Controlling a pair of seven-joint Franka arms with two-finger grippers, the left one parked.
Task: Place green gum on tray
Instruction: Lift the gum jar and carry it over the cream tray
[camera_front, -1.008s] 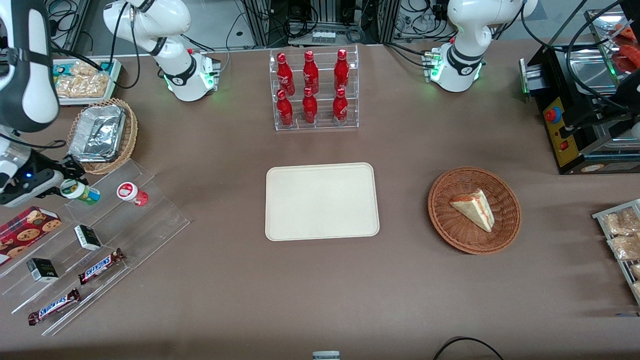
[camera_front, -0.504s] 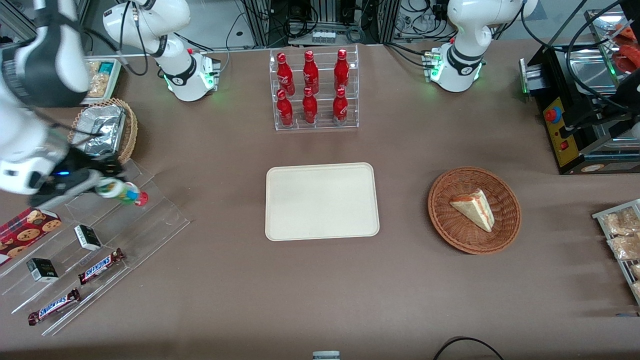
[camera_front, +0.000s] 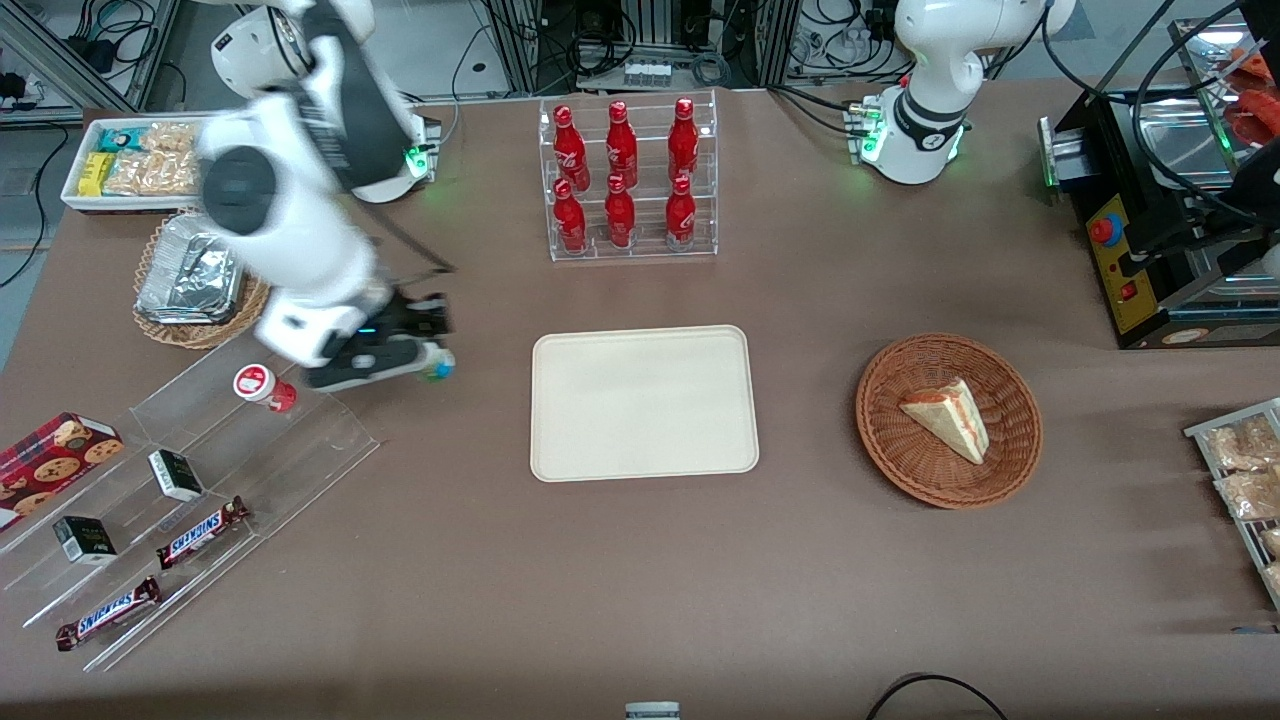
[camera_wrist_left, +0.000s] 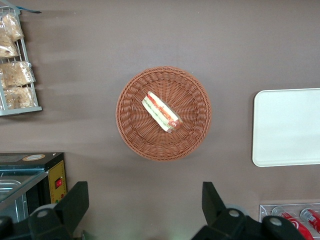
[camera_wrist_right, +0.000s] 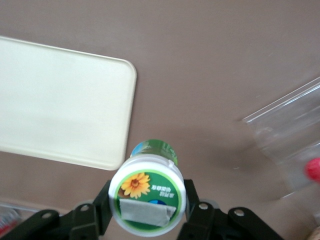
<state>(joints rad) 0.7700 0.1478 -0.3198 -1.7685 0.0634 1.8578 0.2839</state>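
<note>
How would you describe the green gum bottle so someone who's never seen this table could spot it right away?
Start at the big cream tray mid-table, then look toward the working arm's end. There the right arm's claw hangs above bare tablecloth, shut on the green gum. It is a small green cylinder with a white, green-rimmed lid bearing a sunflower, unlike the red bottle on the clear acrylic stand nearby.

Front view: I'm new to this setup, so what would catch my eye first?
The end effector, shut on the green gum, hangs over bare table between the clear stepped rack and the cream tray. Farther from the camera stands a rack of red bottles; toward the parked arm's end, a wicker basket holds a sandwich.
</note>
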